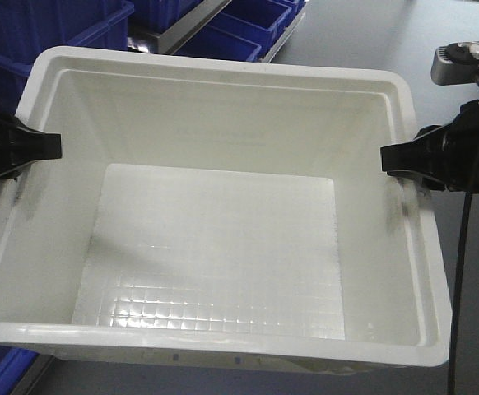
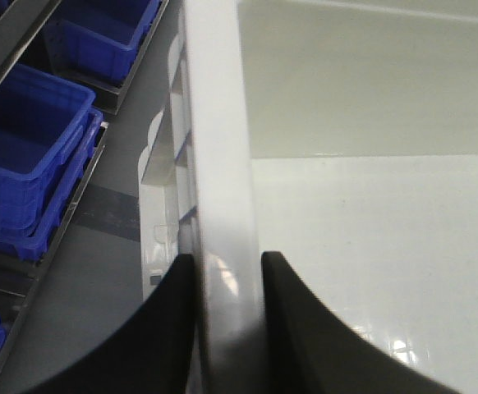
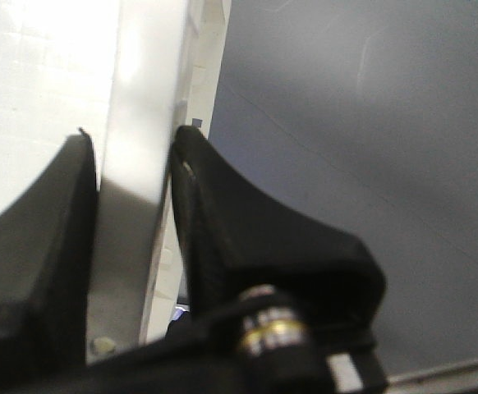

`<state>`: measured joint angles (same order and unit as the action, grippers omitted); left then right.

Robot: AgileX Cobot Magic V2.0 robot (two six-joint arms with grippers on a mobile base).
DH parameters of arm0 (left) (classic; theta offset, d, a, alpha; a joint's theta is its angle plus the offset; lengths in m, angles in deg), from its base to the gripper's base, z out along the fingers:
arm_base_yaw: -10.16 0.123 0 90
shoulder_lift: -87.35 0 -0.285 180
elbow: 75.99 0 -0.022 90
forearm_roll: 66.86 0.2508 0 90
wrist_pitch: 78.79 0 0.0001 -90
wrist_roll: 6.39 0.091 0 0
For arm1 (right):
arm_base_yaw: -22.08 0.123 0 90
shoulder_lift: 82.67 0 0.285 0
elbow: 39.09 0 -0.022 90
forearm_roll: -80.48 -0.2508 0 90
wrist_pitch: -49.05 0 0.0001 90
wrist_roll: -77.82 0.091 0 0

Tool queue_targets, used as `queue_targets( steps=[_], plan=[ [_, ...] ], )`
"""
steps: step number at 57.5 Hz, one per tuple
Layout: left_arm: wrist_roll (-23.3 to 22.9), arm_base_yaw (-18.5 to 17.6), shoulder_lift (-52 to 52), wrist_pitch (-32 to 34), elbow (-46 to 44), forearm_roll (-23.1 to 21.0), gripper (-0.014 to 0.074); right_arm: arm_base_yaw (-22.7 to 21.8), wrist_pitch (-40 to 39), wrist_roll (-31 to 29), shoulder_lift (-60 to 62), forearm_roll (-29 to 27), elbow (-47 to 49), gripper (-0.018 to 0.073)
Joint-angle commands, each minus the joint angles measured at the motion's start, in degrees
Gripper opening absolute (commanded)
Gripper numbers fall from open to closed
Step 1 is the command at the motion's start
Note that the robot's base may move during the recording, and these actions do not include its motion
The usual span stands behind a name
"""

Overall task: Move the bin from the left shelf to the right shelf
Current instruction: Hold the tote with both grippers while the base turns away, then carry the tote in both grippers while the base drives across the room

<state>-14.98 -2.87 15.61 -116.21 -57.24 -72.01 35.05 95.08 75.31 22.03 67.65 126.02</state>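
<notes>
Bin [image 1: 223, 115] held at both sides.
Left gripper [image 2: 227, 275], right gripper [image 3: 132, 139] clamped on rim [image 2: 218, 123]; keep level, move synced.

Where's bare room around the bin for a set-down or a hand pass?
Free: grey floor beyond and right of the bin, past the right hand. Crowded: left of the left hand, rows of blue totes.
</notes>
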Motion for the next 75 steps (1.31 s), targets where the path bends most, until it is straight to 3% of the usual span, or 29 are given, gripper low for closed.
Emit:
queue_targets(
  steps=[1, 75],
  plan=[
    [0.9, -0.1, 2.3, 7.3, -2.2, 0.3, -0.0006, -0.4, -6.1, -1.5, 1.9, -0.4, 2.4, -0.0004],
    [0.9, -0.1, 2.3, 7.3, -2.2, 0.3, -0.0006, -0.4, -6.1, -1.5, 1.9, -0.4, 2.4, -0.0004]
  ],
)
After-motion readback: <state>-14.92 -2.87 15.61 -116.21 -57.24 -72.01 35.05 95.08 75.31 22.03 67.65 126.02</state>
